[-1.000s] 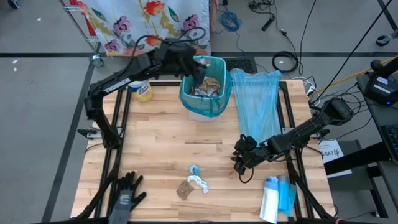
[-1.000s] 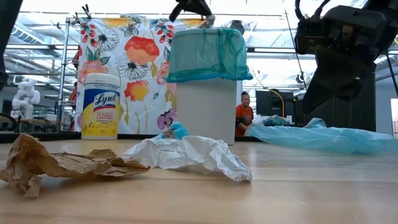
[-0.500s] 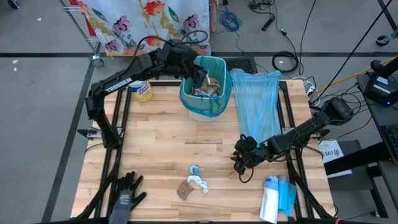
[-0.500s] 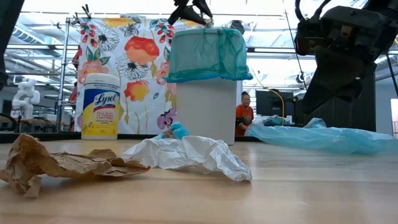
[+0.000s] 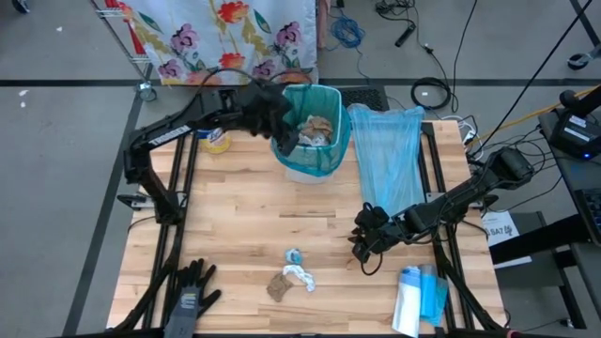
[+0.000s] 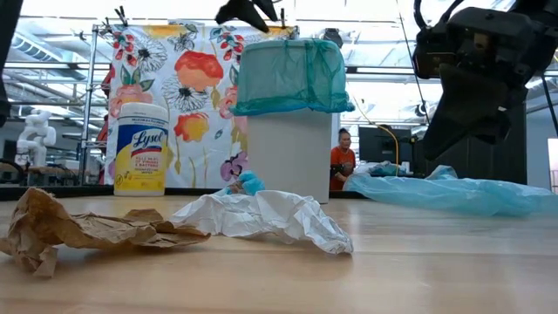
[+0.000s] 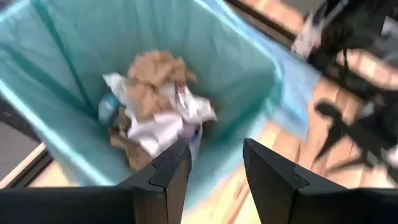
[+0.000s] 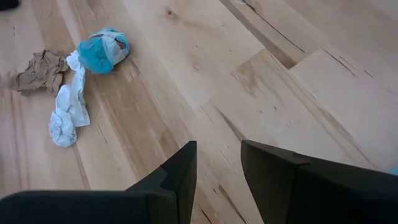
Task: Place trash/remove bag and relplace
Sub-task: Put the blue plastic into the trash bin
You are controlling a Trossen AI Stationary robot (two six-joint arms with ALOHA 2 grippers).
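Note:
The white bin [image 5: 310, 131] stands at the table's far middle. A teal bag [image 7: 74, 68] lines it, its top folded over the rim. Crumpled brown and white trash [image 7: 155, 99] lies in the bag's bottom. My left gripper [image 7: 214, 152] hovers open above the bin's left rim [image 5: 285, 141], with nothing between its fingers. More trash rests on the boards near the front: a brown wad [image 8: 40, 71], a white tissue [image 8: 68, 112] and a blue wrapper [image 8: 102, 48]. My right gripper [image 8: 217, 149] waits open just above the table, to the right of that trash [image 5: 364, 246].
A spare light blue bag [image 5: 388, 155] lies flat on the table right of the bin. A Lysol tub [image 5: 214, 139] stands left of the bin. A black glove [image 5: 191, 291] lies at the near left corner. A white and blue pack [image 5: 420, 299] lies near right.
My left gripper has opened above the bin. It then drew back from over the bin's middle toward the table's left edge, to above the bin's left rim, tipping further down. My right gripper has kept still.

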